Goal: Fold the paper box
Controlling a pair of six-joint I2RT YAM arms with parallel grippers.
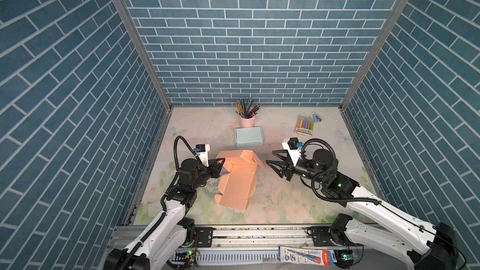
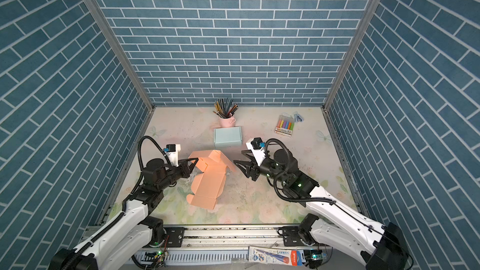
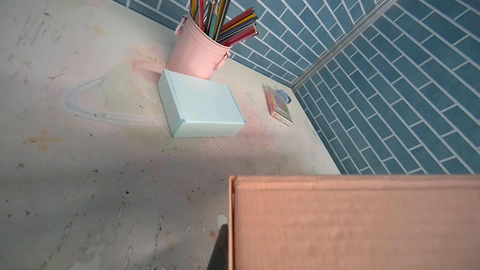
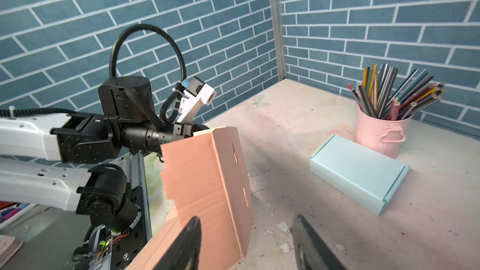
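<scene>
Paper box (image 1: 236,185) flap seems pinched in closed L gripper (image 1: 222,161); R gripper (image 1: 269,157) jaws apart, empty.

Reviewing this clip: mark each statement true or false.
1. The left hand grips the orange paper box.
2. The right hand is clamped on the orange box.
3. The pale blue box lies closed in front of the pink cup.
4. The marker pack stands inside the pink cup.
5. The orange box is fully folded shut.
1. True: the left hand is shut on a raised panel of the orange paper box.
2. False: the right hand is open and clear of the box, to its right.
3. True: the pale blue box lies closed before the pink cup.
4. False: the marker pack lies flat near the back right corner; the cup holds pencils.
5. False: much of it lies unfolded on the table.
</scene>
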